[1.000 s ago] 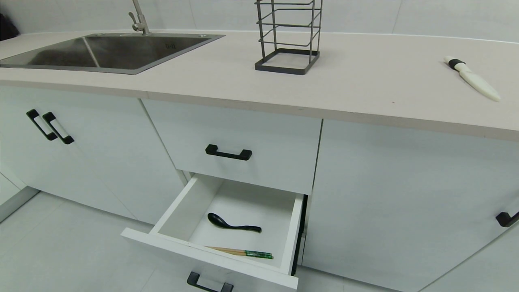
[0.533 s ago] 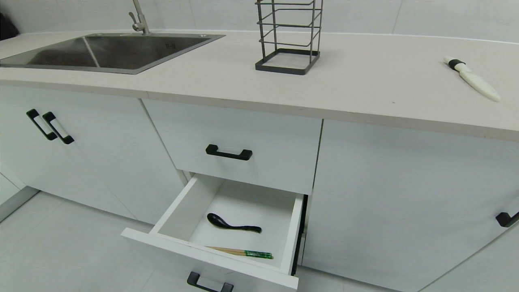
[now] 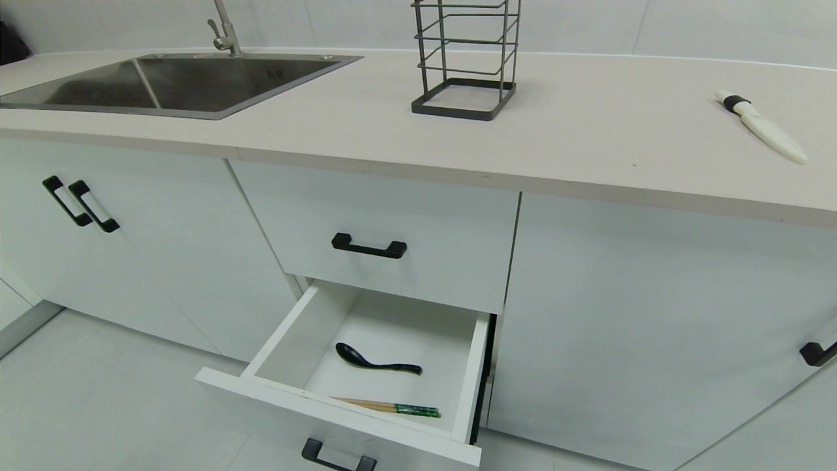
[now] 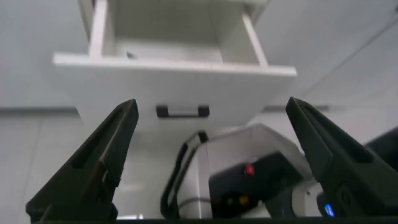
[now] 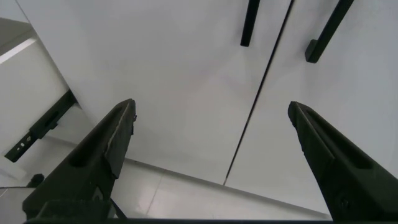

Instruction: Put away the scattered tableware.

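While both wide apart, left gripper (image 4: 211, 104) and right gripper (image 5: 211, 107) well clear of spoon (image 3: 376, 362) and chopsticks (image 3: 389, 407) in drawer (image 3: 340, 413)

Head view: bright, even light from overhead. The counter (image 3: 588, 131) is uniformly lit, and the wire rack (image 3: 465, 59) throws a faint, soft shadow. The sink (image 3: 196, 82) carries dull reflections. The open drawer (image 3: 288, 333) is shaded along its back. Straight edges bow toward the frame margins. Wrist views: left tool (image 4: 210, 106) and right tool (image 5: 210, 106) read as dark, underlit shapes against bright cabinet fronts (image 5: 186, 74).
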Tool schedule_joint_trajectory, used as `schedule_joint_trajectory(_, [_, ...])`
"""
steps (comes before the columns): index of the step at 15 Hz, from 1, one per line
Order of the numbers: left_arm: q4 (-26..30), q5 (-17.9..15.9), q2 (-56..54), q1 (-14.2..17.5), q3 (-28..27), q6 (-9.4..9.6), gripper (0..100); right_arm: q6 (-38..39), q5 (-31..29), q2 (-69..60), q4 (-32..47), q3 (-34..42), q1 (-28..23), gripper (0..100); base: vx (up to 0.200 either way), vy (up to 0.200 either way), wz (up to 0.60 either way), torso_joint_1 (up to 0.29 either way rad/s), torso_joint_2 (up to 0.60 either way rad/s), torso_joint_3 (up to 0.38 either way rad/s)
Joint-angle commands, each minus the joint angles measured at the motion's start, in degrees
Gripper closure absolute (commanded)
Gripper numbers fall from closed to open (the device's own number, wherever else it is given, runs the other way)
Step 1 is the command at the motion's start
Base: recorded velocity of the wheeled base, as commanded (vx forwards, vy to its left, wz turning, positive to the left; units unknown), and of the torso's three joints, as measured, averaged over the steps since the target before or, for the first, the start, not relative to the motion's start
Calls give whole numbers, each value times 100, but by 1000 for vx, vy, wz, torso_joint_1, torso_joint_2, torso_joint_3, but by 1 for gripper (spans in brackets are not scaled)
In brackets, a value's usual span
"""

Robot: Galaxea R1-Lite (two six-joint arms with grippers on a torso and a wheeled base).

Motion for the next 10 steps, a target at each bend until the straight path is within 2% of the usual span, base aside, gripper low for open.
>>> schedule_joint_trajectory(1, [263, 3, 1291, -128, 74, 130, 0, -4, 5, -31, -1, 0, 0, 0, 0, 0, 0, 0, 0, 0])
schedule_joint_trajectory(3, [228, 3, 2170, -295, 21, 464, 0, -92, 93, -31, -1, 0, 0, 0, 0, 0, 0, 0, 0, 0])
schedule_joint_trajectory(5, [167, 21, 2899, -480, -14, 939, 0, -92, 102, -31, -1, 0, 0, 0, 0, 0, 0, 0, 0, 0])
schedule_joint_trajectory(7, [-203, 56, 3717, -515, -23, 1396, 0, -83, 102, -31, -1, 0, 0, 0, 0, 0, 0, 0, 0, 0])
schedule_joint_trajectory(8, [-572, 126, 4095, -515, -102, 1484, 0, -83, 102, -31, -1, 0, 0, 0, 0, 0, 0, 0, 0, 0])
schedule_joint_trajectory(9, [-888, 293, 4490, -577, -190, 1492, 0, -83, 102, -31, -1, 0, 0, 0, 0, 0, 0, 0, 0, 0])
schedule_joint_trajectory(10, [-1082, 416, 4859, -770, -286, 1466, 0, -83, 102, -40, -1, 0, 0, 0, 0, 0, 0, 0, 0, 0])
